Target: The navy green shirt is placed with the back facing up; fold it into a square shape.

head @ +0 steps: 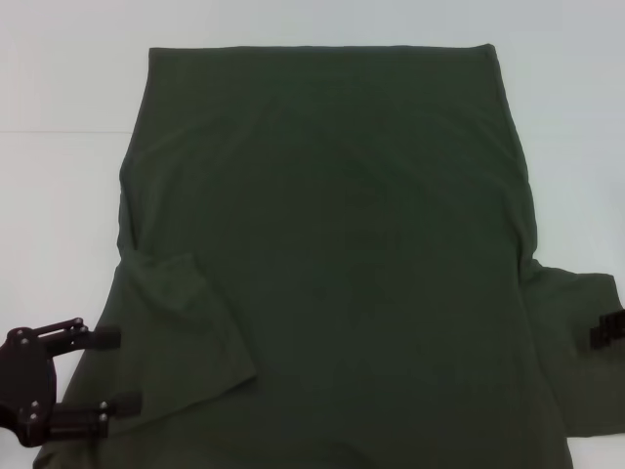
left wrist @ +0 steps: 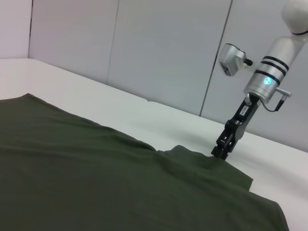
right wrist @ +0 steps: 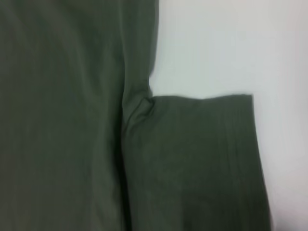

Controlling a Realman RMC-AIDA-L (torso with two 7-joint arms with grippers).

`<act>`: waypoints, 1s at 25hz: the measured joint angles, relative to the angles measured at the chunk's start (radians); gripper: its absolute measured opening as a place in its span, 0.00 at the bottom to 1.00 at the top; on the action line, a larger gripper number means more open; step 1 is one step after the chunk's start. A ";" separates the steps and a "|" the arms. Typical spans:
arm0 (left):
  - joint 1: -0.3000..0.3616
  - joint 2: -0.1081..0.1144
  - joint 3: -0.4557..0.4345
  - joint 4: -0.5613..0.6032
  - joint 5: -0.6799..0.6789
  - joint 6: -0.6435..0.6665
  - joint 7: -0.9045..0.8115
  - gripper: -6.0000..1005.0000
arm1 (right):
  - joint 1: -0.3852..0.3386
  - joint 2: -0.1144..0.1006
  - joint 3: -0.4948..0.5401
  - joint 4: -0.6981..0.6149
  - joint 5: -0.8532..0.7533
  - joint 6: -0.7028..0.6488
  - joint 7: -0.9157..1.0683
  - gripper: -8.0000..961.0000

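The navy green shirt (head: 332, 244) lies spread flat on the white table, plain side up, with its hem at the far end. Its left sleeve (head: 190, 313) is folded inward onto the body. The right sleeve (head: 571, 332) still sticks out sideways and lies flat in the right wrist view (right wrist: 192, 159). My right gripper (head: 607, 330) is at that sleeve's outer edge, open at the cloth; the left wrist view shows it (left wrist: 220, 153) tip-down on the sleeve (left wrist: 207, 168). My left gripper (head: 115, 371) stands open at the shirt's near left edge, holding nothing.
White table (head: 59, 195) shows on both sides of the shirt and beyond the hem. A pale panelled wall (left wrist: 159, 53) stands behind the table.
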 joint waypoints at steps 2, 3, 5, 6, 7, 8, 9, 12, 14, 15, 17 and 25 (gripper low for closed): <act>-0.001 0.000 0.001 0.000 0.000 0.000 -0.001 0.86 | 0.003 0.000 -0.008 0.008 0.000 0.008 0.000 0.93; -0.002 0.000 0.002 0.000 0.000 0.000 -0.002 0.86 | 0.003 0.000 -0.009 0.009 0.000 0.009 0.000 0.93; -0.003 0.000 0.002 0.000 0.000 0.000 -0.002 0.86 | 0.003 0.000 -0.010 0.009 0.000 0.015 0.000 0.93; -0.003 0.000 0.002 0.000 0.000 0.000 -0.002 0.86 | 0.004 0.001 -0.011 0.009 0.001 0.016 0.000 0.93; -0.003 0.000 0.002 0.000 0.000 0.000 -0.002 0.86 | 0.004 0.003 -0.012 0.009 0.001 0.017 0.000 0.93; -0.003 0.000 0.002 0.000 0.000 0.000 -0.002 0.86 | 0.005 0.004 -0.012 0.010 0.000 0.017 0.000 0.93; -0.003 0.000 0.002 0.000 0.000 -0.001 -0.003 0.86 | 0.006 0.004 -0.013 0.010 0.000 0.017 0.000 0.93; -0.003 0.000 0.001 0.000 0.000 -0.001 -0.004 0.86 | 0.009 0.006 -0.014 0.010 0.001 0.019 -0.002 0.93; -0.002 0.000 -0.001 0.000 0.000 -0.001 -0.004 0.86 | 0.012 0.008 -0.015 0.010 0.001 0.019 -0.003 0.93; -0.002 0.000 -0.001 0.000 0.000 -0.001 -0.004 0.86 | 0.013 0.009 -0.015 0.011 0.001 0.019 -0.003 0.93; -0.001 0.000 -0.001 -0.001 0.001 -0.001 -0.004 0.86 | 0.019 0.011 -0.015 0.019 0.001 0.019 -0.006 0.93; -0.001 0.000 -0.002 -0.003 0.000 -0.001 -0.006 0.86 | 0.028 0.012 -0.018 0.028 0.005 0.018 -0.011 0.93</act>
